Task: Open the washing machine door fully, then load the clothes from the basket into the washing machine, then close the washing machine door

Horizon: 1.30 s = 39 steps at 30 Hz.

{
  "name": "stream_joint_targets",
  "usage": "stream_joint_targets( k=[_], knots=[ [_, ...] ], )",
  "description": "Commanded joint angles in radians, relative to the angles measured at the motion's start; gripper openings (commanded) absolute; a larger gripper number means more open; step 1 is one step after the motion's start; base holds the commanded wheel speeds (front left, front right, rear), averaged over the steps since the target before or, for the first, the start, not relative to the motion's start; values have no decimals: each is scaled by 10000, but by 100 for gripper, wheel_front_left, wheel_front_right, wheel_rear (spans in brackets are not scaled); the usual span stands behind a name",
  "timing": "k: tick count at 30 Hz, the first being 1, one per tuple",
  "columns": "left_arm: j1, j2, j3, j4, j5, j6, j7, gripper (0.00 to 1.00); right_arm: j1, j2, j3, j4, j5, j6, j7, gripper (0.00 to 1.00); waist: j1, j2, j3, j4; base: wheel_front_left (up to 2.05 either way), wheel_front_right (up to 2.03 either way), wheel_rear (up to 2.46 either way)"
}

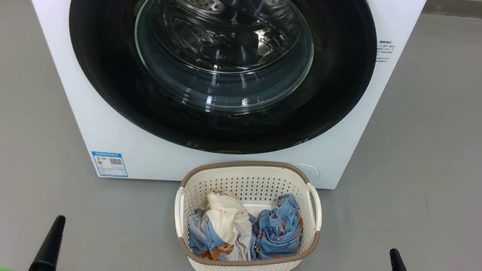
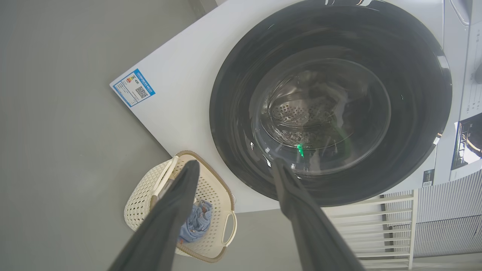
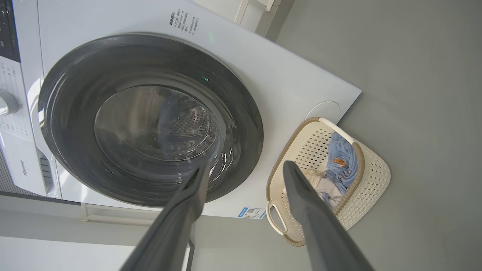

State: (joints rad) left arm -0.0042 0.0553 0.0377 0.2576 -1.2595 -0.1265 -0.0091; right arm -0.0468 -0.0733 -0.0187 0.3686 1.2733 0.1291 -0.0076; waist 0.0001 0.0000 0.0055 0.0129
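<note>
Both hands are released and empty, the left hand [image 2: 235, 163] and right hand [image 3: 245, 163] low and well apart from the door [image 1: 219, 56], which sits shut on the machine [image 1: 80, 121]. The clothes [image 1: 274, 231] lie in the basket [image 1: 246, 162] on the floor, just beside the machine's front and below the door. Fingers could slip off the glossy rim, or a reaching arm could knock the basket.
</note>
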Motion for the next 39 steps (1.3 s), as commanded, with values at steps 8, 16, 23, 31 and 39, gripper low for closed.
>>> stream_joint_targets(
  k=[8,16,23,31,39],
  knots=[
    [-195,339,28,-414,1243,-22,-321,100,-588,-235,364,-83,-1367,6,-352,100,-1,0,-11,14,0,0,0],
    [-148,427,-34,-481,2245,-24,-556,100,-667,-313,548,-6,-2229,7,-586,100,-1,0,-32,5,0,0,0],
    [-103,466,-42,-567,3062,-26,-762,100,-725,-381,670,45,-2945,8,-790,100,-1,0,-30,1,0,0,0],
    [-68,526,-68,-651,3711,-28,-969,100,-779,-448,804,124,-3651,9,-995,100,-1,0,-16,-9,0,0,0],
    [-34,620,-98,-774,4525,-30,-1205,100,-822,-497,930,163,-4472,10,-1230,100,-1,0,35,-3,0,0,0]
  ],
)
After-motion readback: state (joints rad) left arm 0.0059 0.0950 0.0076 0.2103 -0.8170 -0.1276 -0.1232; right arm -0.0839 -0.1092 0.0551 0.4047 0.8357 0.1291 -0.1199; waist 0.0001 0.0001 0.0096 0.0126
